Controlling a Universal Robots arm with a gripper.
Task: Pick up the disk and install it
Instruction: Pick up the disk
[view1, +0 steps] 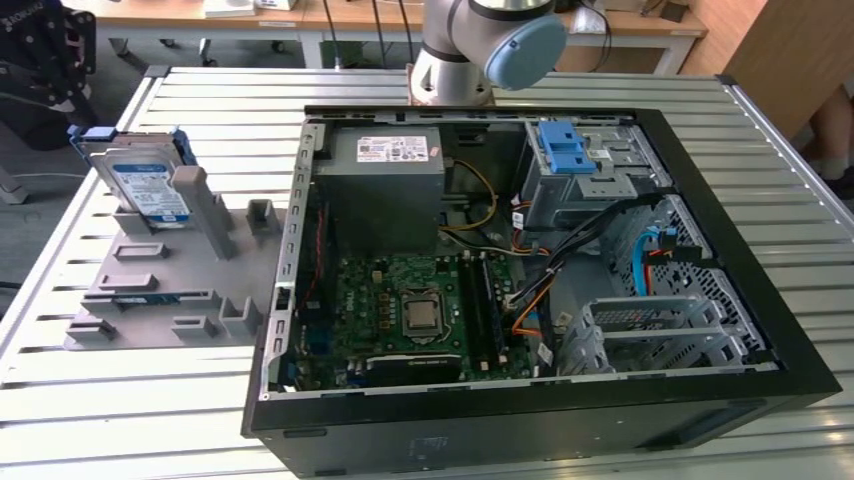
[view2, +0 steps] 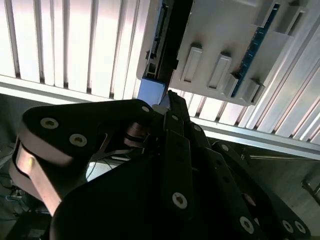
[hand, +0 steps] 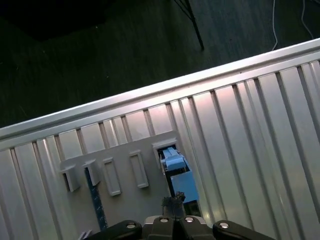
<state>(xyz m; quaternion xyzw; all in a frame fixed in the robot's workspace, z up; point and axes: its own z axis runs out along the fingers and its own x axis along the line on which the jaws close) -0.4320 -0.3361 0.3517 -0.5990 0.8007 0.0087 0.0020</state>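
The gripper (hand: 173, 202), apparently closed, hangs above the disk (hand: 177, 172) standing upright in the grey fixture (hand: 131, 205).

The disk (view1: 144, 186) stood upright in the grey fixture block (view1: 158, 290) at the exterior view's left, beside the open computer case (view1: 534, 430). Both sat on the slatted table (view1: 120, 410), with the arm (view1: 483, 45) behind.

Upright silver hard drive w/ blue carrier (view1: 144, 188): clear above. Obstacles: tall grey plastic post (view1: 191, 200) adj.; open black PC case (view1: 441, 425) near, exterior view's right.
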